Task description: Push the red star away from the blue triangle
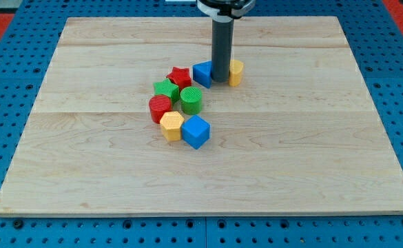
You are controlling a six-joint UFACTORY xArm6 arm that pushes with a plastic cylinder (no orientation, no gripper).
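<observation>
1. On a pale wooden tabletop (311,151), the red star (180,76) sits touching the blue triangle (202,73), at the top of a curved cluster of blocks.
2. My tip (221,80) stands just to the view's right of the blue triangle, between it and a yellow block (236,71); there is no gripper, only the rod.
3. A green block (165,89), green cylinder (191,100), red cylinder (160,108), yellow hexagon (171,126) and blue cube (195,131) crowd below.
4. The push appears not yet begun; next, my tip likely needs to round the triangle and drive the star toward the view's left.
</observation>
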